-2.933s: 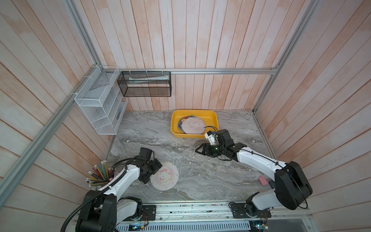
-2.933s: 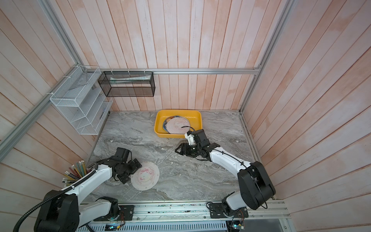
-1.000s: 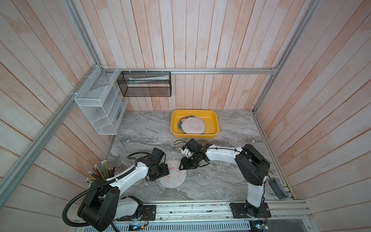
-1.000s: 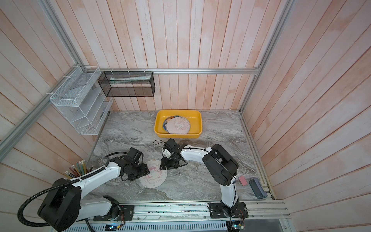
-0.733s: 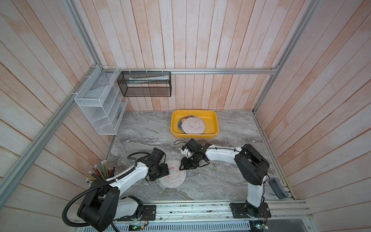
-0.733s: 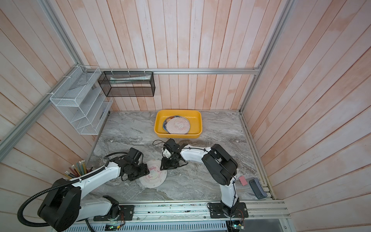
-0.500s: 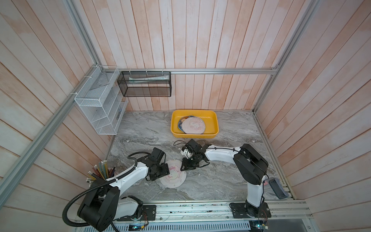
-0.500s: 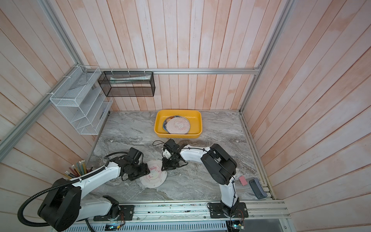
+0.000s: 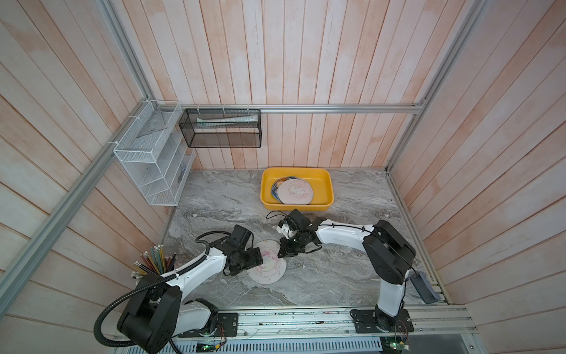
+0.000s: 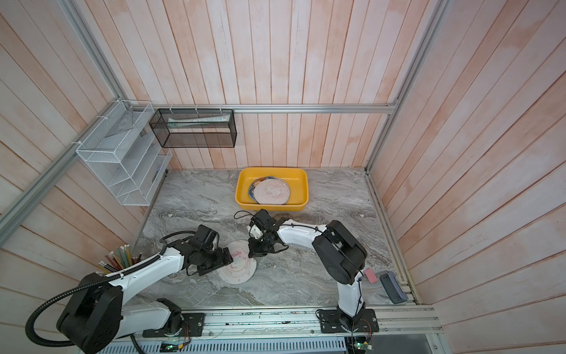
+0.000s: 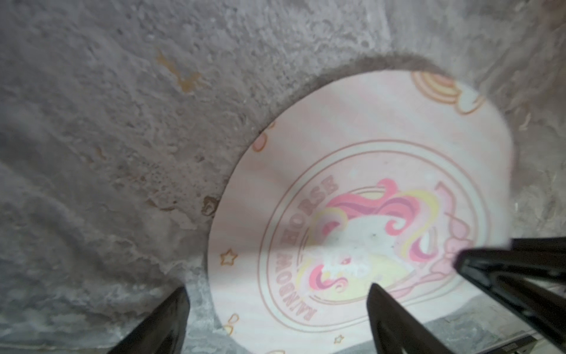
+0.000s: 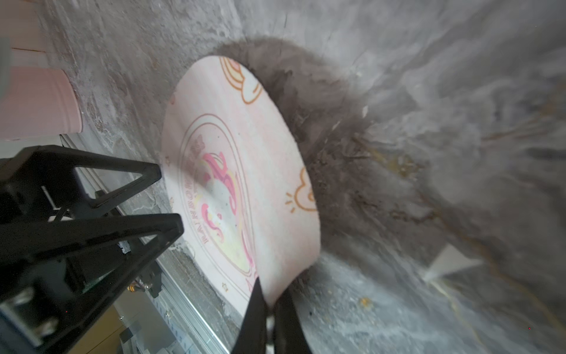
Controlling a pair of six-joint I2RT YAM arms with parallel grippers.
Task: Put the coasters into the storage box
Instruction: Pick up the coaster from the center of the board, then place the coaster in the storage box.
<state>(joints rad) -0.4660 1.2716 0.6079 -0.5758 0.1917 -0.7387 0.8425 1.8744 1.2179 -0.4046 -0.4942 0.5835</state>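
Note:
A cream coaster (image 9: 269, 264) (image 10: 240, 266) printed with a pink unicorn lies near the front middle of the marble table. My right gripper (image 12: 272, 291) (image 9: 283, 251) is shut on its far right edge, which lifts and bends a little off the table (image 12: 245, 168). My left gripper (image 11: 277, 291) (image 9: 255, 259) stands open over the coaster's left side (image 11: 367, 199), one finger above the print and one off the edge. The yellow storage box (image 9: 326, 184) (image 10: 301, 180) sits at the back; a cream coaster (image 9: 295, 191) lies in it over a dark blue one (image 9: 274, 187).
A cup of pencils (image 9: 153, 263) stands at the front left. A white wire rack (image 9: 150, 162) and a black mesh basket (image 9: 220, 128) hang on the walls. A pink eraser (image 10: 370, 275) and a grey-blue device (image 10: 393, 288) lie at the front right edge.
My right gripper has shut on the coaster's edge. My left gripper has narrowed a little. The coaster has slid a little to the right.

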